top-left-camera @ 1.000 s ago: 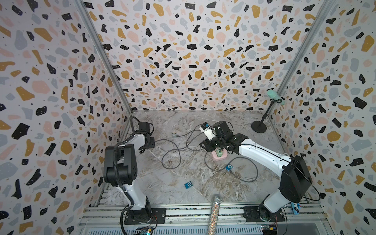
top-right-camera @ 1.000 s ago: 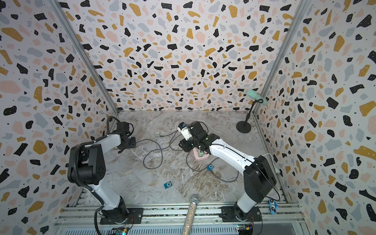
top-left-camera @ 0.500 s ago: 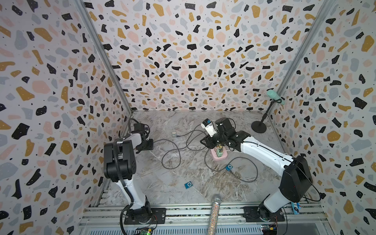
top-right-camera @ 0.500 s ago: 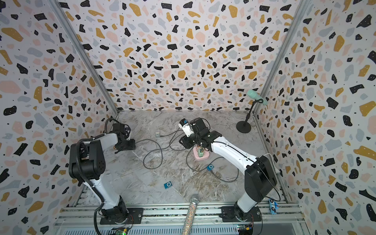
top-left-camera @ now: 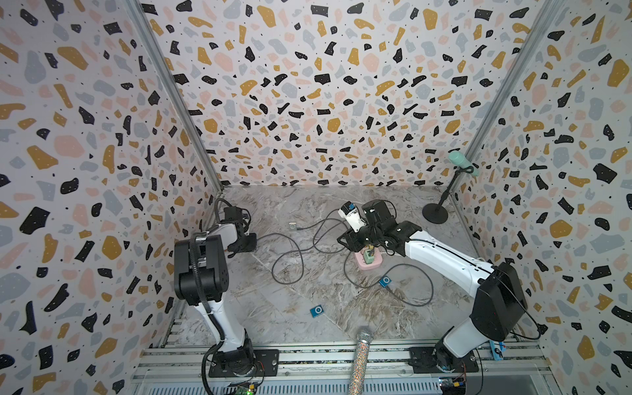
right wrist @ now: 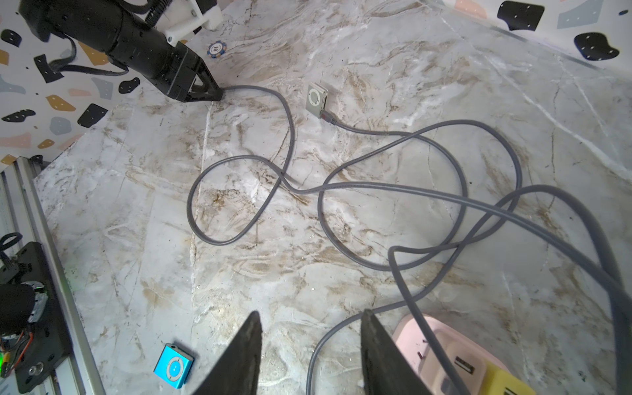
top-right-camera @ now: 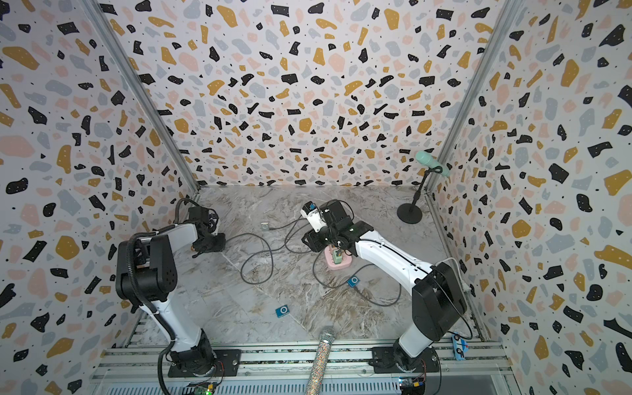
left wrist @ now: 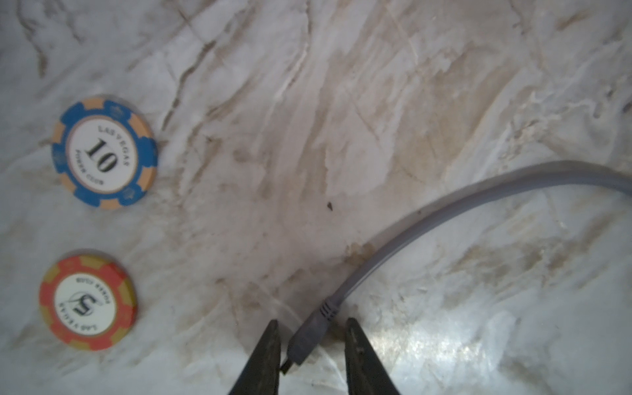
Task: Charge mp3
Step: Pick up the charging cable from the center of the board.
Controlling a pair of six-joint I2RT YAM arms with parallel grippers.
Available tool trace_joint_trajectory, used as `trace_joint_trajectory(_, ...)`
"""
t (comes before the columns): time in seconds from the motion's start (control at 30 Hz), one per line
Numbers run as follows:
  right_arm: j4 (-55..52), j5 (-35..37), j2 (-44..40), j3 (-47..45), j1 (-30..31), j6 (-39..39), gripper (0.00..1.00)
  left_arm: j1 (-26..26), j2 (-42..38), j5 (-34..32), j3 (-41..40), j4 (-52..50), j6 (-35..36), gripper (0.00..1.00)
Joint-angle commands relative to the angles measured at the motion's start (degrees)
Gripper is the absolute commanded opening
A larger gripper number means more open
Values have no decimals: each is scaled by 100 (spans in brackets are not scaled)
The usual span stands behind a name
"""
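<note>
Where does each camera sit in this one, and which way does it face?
Top views: high at the front, looking down on the table, left arm and right arm.
Left wrist: close above the table, looking down; left gripper straddles a cable plug.
Right wrist: low, looking across the table toward the left arm; right gripper shows.
Shared: both wrist views show the blue chip.
</note>
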Motion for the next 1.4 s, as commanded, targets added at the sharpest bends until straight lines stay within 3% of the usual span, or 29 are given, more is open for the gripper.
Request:
trace_joint_trajectory(0.0, -56, -3, -349, -73, -29, 38, 48, -85, 109, 17, -82, -312, 62, 28)
trace_joint_trajectory(0.27, -8, -72, -521, -269, -28, 134, 48, -217, 203, -5, -59, -421, 101, 6)
trace_joint_trajectory(0.5, 45, -228, -611, -417, -33, 205, 48, -372, 48, -120, 29, -659, -46, 2)
trace_joint_trajectory(0.73, 508, -913, -564, -526, -24, 543, 48, -786, -1039, 2, -44, -1078, -201, 2)
trace_joint_trajectory(1.0, 1686, -1864, -276, -536, 8, 1545, 48, -1741, -2583, -471, -259, -1865, -209, 2)
trace_joint_trajectory(1.13, 1560, -1709, -267, -338, 158, 1062, 48, -2175, -3250, -665, -135, -2368, -288, 2)
trace_joint_trajectory(1.37, 783, -1083, -341, 66, 297, -822, 48, -2948, -4105, -538, 162, -3033, -378, 1)
